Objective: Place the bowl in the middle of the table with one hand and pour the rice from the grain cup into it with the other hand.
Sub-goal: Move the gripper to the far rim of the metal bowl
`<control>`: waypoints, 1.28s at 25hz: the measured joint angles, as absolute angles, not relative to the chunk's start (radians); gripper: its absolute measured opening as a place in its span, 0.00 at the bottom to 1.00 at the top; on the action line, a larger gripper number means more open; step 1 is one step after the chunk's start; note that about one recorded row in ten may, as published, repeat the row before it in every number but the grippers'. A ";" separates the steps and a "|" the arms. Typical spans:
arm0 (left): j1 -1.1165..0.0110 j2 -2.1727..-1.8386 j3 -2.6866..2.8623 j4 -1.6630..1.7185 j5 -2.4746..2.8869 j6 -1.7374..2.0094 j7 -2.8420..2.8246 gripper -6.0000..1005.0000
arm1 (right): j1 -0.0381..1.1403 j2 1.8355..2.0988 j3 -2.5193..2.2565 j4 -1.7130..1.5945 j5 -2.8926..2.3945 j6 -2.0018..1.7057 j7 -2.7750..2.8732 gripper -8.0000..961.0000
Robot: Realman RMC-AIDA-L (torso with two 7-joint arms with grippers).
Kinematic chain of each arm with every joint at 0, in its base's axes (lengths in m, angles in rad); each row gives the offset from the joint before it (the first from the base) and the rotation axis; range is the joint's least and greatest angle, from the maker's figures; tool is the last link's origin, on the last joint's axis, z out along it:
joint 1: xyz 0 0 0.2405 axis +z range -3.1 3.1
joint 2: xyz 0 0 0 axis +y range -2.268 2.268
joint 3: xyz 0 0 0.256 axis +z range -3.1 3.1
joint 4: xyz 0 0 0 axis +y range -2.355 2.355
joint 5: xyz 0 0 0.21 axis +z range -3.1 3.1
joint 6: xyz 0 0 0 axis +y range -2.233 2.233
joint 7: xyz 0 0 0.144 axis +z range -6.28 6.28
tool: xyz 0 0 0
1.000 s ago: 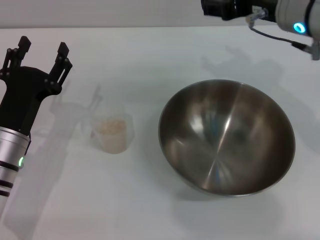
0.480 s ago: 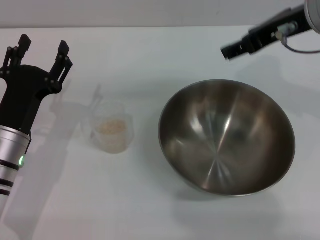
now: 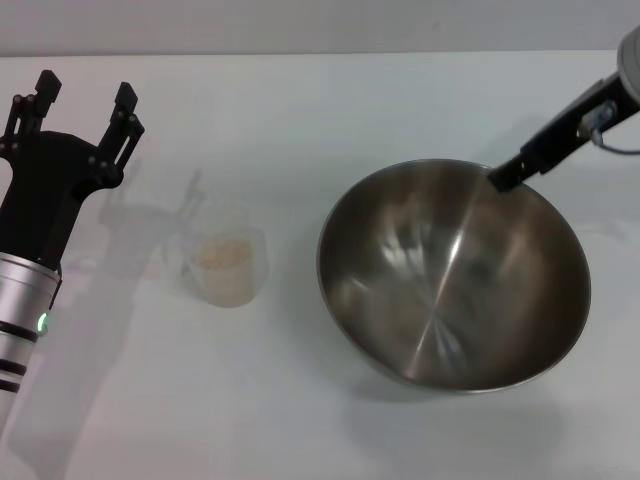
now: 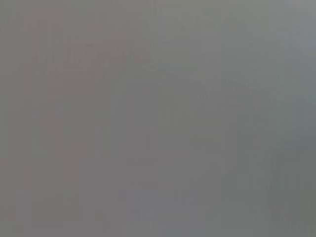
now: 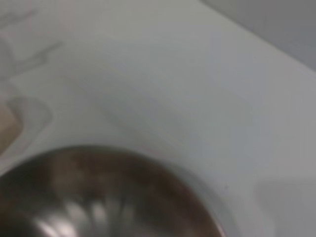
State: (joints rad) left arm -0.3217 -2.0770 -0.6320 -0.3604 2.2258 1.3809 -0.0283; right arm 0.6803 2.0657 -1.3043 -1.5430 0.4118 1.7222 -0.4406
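Note:
The steel bowl (image 3: 440, 290) stands on the white table (image 3: 300, 110), right of centre. My right gripper (image 3: 503, 178) reaches down from the upper right and its tip is at the bowl's far right rim. The right wrist view looks down on the bowl's rim (image 5: 103, 197) from close above. The grain cup (image 3: 222, 262) stands upright left of the bowl, with a low heap of rice (image 3: 221, 253) inside. My left gripper (image 3: 85, 95) is open, held above the table to the left of the cup and apart from it. The left wrist view shows only plain grey.
The table's far edge (image 3: 300, 53) runs along the top of the head view. Bare white tabletop lies between cup and bowl and in front of both. The cup shows faintly at the edge of the right wrist view (image 5: 12, 123).
My right arm has swung down from the top right corner toward the bowl, its tip now at the far rim. The left arm, cup and bowl have not moved.

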 joint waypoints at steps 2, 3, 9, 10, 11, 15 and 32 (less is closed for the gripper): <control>-0.322 -2.077 -0.632 -0.360 2.226 1.381 -0.028 0.77 | 0.680 2.070 -1.303 -1.514 0.412 1.717 -0.457 0.76; -0.323 -2.077 -0.632 -0.360 2.226 1.381 -0.028 0.77 | 0.679 2.071 -1.304 -1.503 0.411 1.714 -0.462 0.76; -0.328 -2.077 -0.632 -0.360 2.226 1.381 -0.028 0.77 | 0.676 2.072 -1.308 -1.411 0.415 1.680 -0.485 0.76; -0.328 -2.077 -0.632 -0.360 2.226 1.381 -0.028 0.76 | 0.676 2.072 -1.308 -1.395 0.415 1.672 -0.489 0.76; -0.329 -2.077 -0.632 -0.360 2.226 1.381 -0.027 0.76 | 0.676 2.072 -1.307 -1.381 0.415 1.665 -0.492 0.75; -0.333 -2.077 -0.632 -0.360 2.226 1.381 -0.026 0.76 | 0.680 2.072 -1.302 -1.325 0.413 1.638 -0.506 0.75; -0.334 -2.077 -0.632 -0.360 2.226 1.380 -0.026 0.76 | 0.672 2.072 -1.288 -1.278 0.424 1.612 -0.537 0.30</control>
